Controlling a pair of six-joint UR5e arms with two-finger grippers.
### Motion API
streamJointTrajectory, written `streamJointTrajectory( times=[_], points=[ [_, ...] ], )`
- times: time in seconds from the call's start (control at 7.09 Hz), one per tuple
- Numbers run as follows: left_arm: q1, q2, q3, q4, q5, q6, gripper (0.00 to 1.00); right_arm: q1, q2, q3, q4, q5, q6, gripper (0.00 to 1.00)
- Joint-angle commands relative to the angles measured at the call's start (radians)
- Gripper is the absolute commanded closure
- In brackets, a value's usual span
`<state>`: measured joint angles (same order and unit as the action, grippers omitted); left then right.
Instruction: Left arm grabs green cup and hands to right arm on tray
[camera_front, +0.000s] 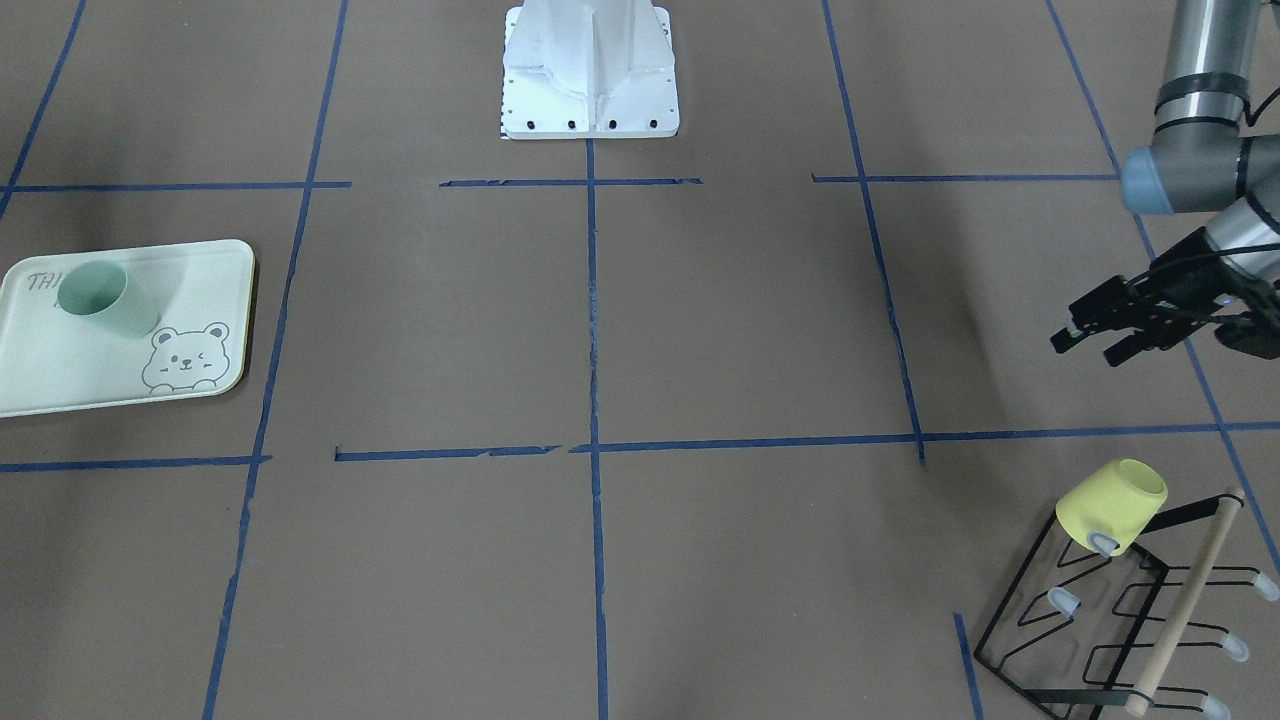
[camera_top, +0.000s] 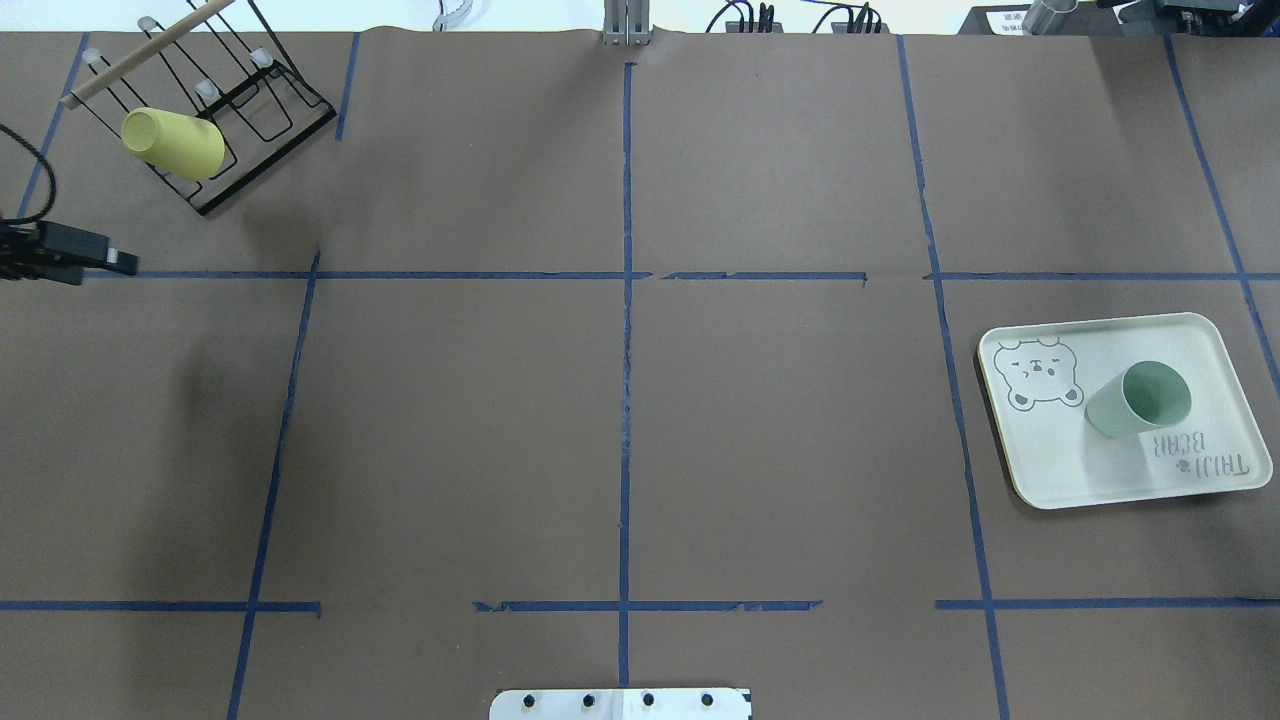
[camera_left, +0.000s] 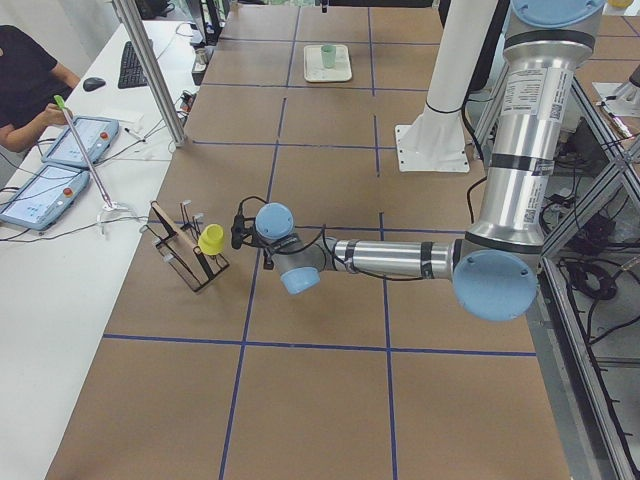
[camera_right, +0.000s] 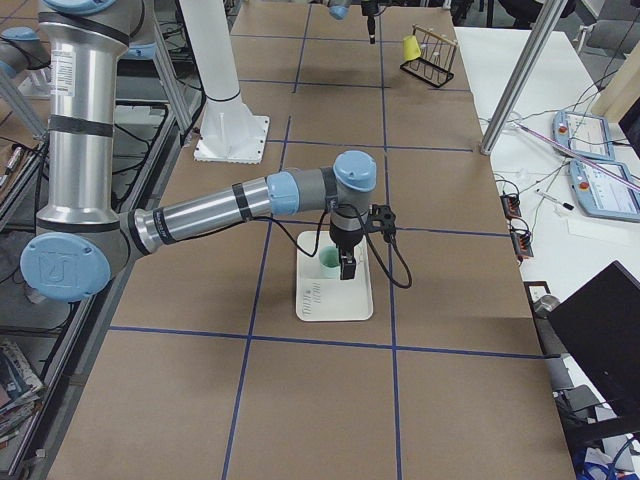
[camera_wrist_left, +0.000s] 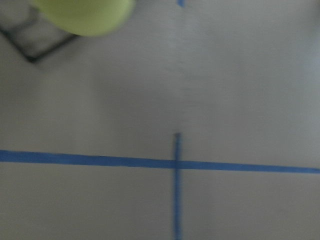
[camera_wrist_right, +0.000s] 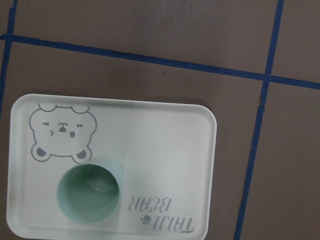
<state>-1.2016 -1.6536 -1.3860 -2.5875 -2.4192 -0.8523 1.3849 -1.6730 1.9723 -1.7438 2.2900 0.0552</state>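
Left pincer (camera_front: 1085, 350): fingers spread and holding nothing; it points mostly down above bare table at the end of the left arm (camera_left: 390, 258).
Right pincer (camera_right: 347, 262): points down from the right arm (camera_right: 210, 212). Only a side view shows it, so whether it is spread or closed cannot be told.
Green cup (camera_top: 1140, 400): upright, mouth up, directly beneath the right pincer and far across the table from the left one.
Tray (camera_top: 1060, 450): flat under the right pincer; the cup stands between its bear drawing and its lettering.
Yellow cup (camera_front: 1110, 505): tipped on a prong of the black wire rack (camera_top: 268, 158), near the left pincer.

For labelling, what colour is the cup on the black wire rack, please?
Pale yellow plastic cup; front-facing view.
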Motion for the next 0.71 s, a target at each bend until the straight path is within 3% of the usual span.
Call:
streamJointTrajectory(
  times=[0.0, 0.14, 0.56],
  points=[
    [-0.196, 0.031, -0.005, 0.259, -0.014, 0.468, 0.00, 0.048, -0.001, -0.084, -0.005, 0.002, -0.113, 0.00],
    [-0.241, 0.026, -0.037, 0.417, -0.014, 0.627, 0.00, 0.055, -0.008, -0.090, -0.005, 0.002, -0.147, 0.00],
    [-0.277, 0.034, -0.349, 0.929, -0.012, 0.764, 0.00, 0.074, -0.071, -0.092, -0.005, 0.020, -0.193, 0.00]
  ],
)
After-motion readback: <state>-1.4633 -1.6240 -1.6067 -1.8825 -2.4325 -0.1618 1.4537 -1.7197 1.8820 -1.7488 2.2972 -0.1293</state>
